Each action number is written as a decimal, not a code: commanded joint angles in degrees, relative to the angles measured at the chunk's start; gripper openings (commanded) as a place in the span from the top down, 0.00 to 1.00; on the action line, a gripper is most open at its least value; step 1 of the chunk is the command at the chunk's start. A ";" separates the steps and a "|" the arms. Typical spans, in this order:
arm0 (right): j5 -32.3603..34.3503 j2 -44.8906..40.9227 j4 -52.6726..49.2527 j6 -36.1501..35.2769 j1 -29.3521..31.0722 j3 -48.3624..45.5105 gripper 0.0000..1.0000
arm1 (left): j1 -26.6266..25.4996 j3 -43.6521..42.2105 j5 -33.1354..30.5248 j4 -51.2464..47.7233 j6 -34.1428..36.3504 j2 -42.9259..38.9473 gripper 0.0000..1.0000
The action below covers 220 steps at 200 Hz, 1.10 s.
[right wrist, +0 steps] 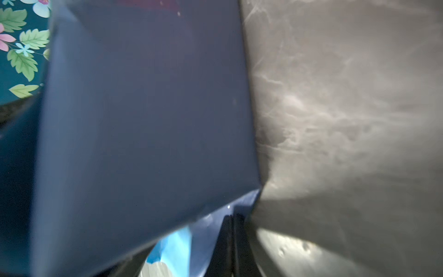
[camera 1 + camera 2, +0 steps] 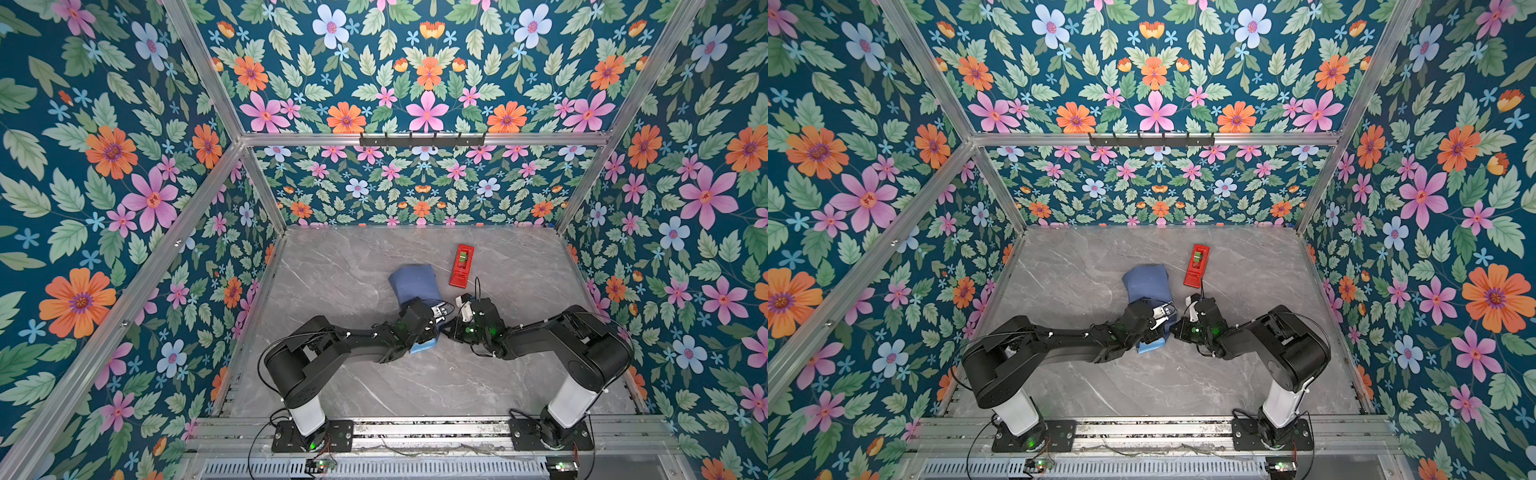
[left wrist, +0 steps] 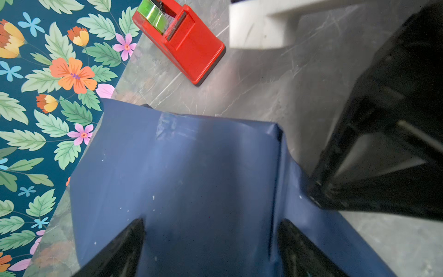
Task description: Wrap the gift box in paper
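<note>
Gift box: fully hidden under the paper (image 2: 413, 282), mid-desk (image 2: 523, 365), between your two arms.
Your left end effector (image 3: 212, 221) is spread wide, fingers (image 3: 119, 249) over the near end of the wrapped top. Your right end effector (image 1: 231, 223) is pressed together at the paper's side edge; you can't tell whether a flap is caught. Dark face of the paper is up in both top views, with a light blue bit at the near end. The red tape dispenser (image 2: 461, 266) sits just beside it, not touching.
</note>
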 commanded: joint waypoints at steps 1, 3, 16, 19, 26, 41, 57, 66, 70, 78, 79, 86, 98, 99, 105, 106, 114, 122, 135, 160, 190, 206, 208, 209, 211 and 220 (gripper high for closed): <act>0.45 0.96 -1.26 1.01 0.04 -0.53 1.00 | 0.08 -0.21 0.85 -6.15 -1.34 0.40 0.12; 0.40 1.00 -1.26 1.05 0.03 -0.57 1.00 | 0.10 -0.27 0.88 -6.14 -1.34 0.40 0.11; 0.02 0.94 -0.98 1.54 0.04 -1.20 1.00 | 0.10 -0.25 0.87 -6.13 -1.36 0.40 0.11; -0.06 0.90 -0.88 1.61 0.04 -1.44 1.00 | 0.08 -0.24 0.89 -6.13 -1.34 0.40 0.11; -0.26 0.73 -0.56 1.85 0.02 -1.83 1.00 | 0.10 -0.22 0.89 -6.11 -1.34 0.40 0.11; -0.30 0.03 -0.63 2.06 0.17 -2.68 1.00 | 0.09 -0.12 0.85 -6.09 -1.39 0.40 0.11; -0.44 -0.67 -0.98 2.01 0.63 -3.17 1.00 | 0.08 -0.13 0.72 -6.04 -1.34 0.40 0.11; -0.62 -0.86 -1.22 1.97 0.89 -3.06 1.00 | 0.09 -0.11 0.73 -6.04 -1.25 0.48 0.11; -0.78 -0.90 -1.40 1.95 1.10 -3.04 1.00 | 0.12 -0.17 0.77 -5.96 -1.25 0.49 0.11; -0.96 -1.04 -1.75 1.82 1.39 -2.89 1.00 | 0.12 -0.04 0.79 -6.04 -1.25 0.49 0.11; -1.01 -1.04 -1.78 1.79 1.46 -2.86 1.00 | 0.14 -0.07 0.75 -6.04 -1.25 0.49 0.11; -0.97 -1.15 -2.22 1.64 1.74 -2.67 1.00 | 0.14 -0.06 0.77 -6.00 -1.25 0.49 0.11; -1.06 -1.39 -2.79 1.51 2.17 -2.40 1.00 | 0.15 -0.02 0.89 -6.00 -1.30 0.58 0.11; -1.14 -1.39 -2.83 1.55 2.15 -2.36 1.00 | 0.16 -0.07 0.89 -6.02 -1.32 0.58 0.11; -1.14 -1.69 -2.79 1.59 2.22 -2.38 1.00 | 0.15 -0.07 0.88 -5.96 -1.34 0.58 0.11; -1.19 -1.76 -2.83 1.59 2.22 -2.39 1.00 | 0.16 -0.09 0.84 -5.96 -1.34 0.62 0.11; -1.24 -2.20 -2.89 1.60 2.22 -2.40 1.00 | 0.13 -0.09 0.84 -6.00 -1.34 0.67 0.11; -1.15 -2.76 -3.55 1.50 2.27 -2.20 1.00 | 0.10 -0.06 0.85 -6.02 -1.38 0.67 0.11; -1.07 -3.56 -5.12 1.06 2.46 -1.80 1.00 | 0.09 -0.14 0.81 -6.04 -1.34 0.67 0.11; -1.49 -3.94 -6.66 0.51 3.04 -1.30 1.00 | 0.08 -0.14 0.76 -5.95 -1.34 0.67 0.11; -1.85 -4.43 -8.07 0.38 3.92 -1.06 1.00 | 0.04 -0.12 0.80 -6.01 -1.34 0.67 0.11; -1.85 -4.49 -9.18 0.20 4.34 -0.90 1.00 | 0.10 -0.24 0.74 -6.04 -1.32 0.49 0.11; -1.91 -4.50 -9.30 0.15 4.35 -0.90 1.00 | 0.11 -0.21 0.74 -6.04 -1.27 0.49 0.11; -1.88 -4.48 -9.34 0.17 4.34 -0.90 1.00 | 0.09 -0.20 0.73 -6.04 -1.26 0.49 0.11; -1.86 -4.52 -9.43 0.18 4.40 -0.91 1.00 | 0.08 -0.26 0.72 -6.09 -1.25 0.49 0.11; -1.85 -4.48 -9.76 0.20 4.48 -1.07 1.00 | 0.11 -0.24 0.67 -6.13 -1.26 0.40 0.11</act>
